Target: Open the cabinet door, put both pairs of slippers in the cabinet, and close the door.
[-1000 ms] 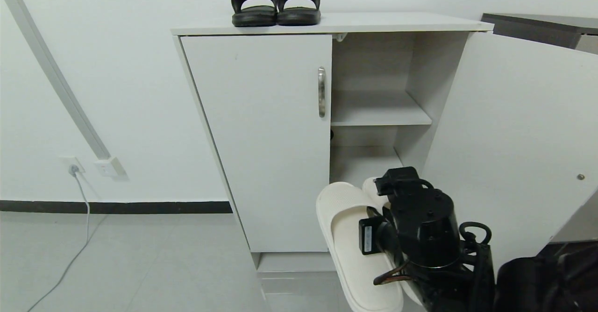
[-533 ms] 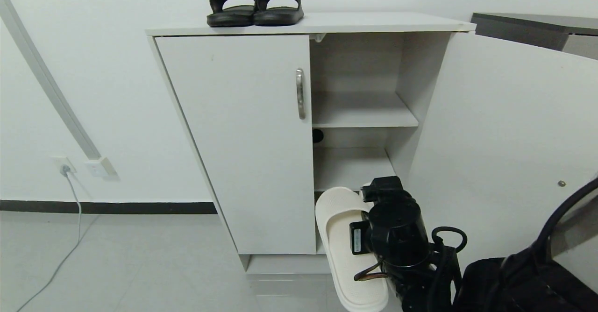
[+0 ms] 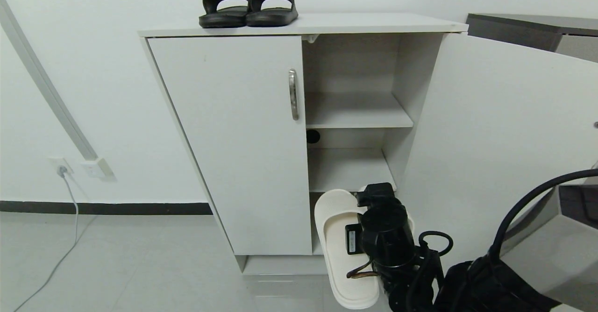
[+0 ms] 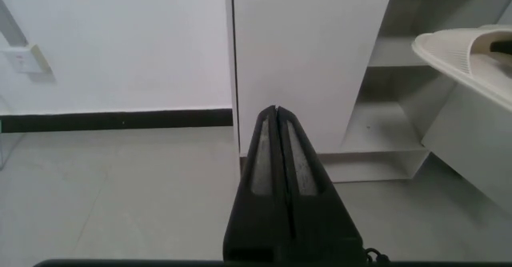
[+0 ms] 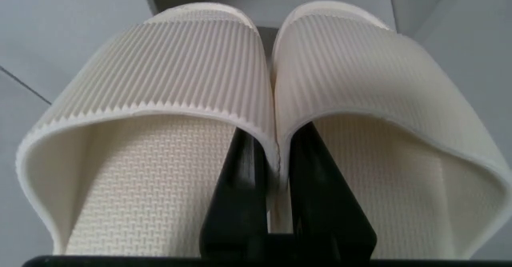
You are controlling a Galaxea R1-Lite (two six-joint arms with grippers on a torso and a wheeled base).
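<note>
Right fingers: the right gripper (image 5: 272, 175) is pinching narrow, its fingers (image 5: 240, 199) clamping the two touching inner edges of the white slippers (image 5: 160, 107) between them.
White slippers: the pair (image 3: 336, 237) is hanging side by side off the floor (image 3: 117, 265), toes pointing toward the open half of the cabinet (image 3: 327, 23), just in front of its lower part.
Left fingers: the left gripper (image 4: 276, 121) is keeping its fingers pressed flat together with nothing between them. It is hovering above the floor, facing the cabinet front and well apart from the white pair.
Black slippers: the black slippers (image 3: 247, 6) are sitting side by side on the cabinet top, above the shut door.
Left door: the left door (image 3: 233, 139) is lying shut, its metal handle (image 3: 293, 94) standing upright at the inner edge.
Right door: the right door (image 3: 490, 153) is standing swung wide open, showing an upper shelf (image 3: 355, 111) and a lower shelf (image 3: 348, 169) inside.
Wall: a wall socket (image 3: 60, 167) is sitting to the left of the cabinet, with a grey cable (image 3: 70, 246) trailing from it down to the floor.
</note>
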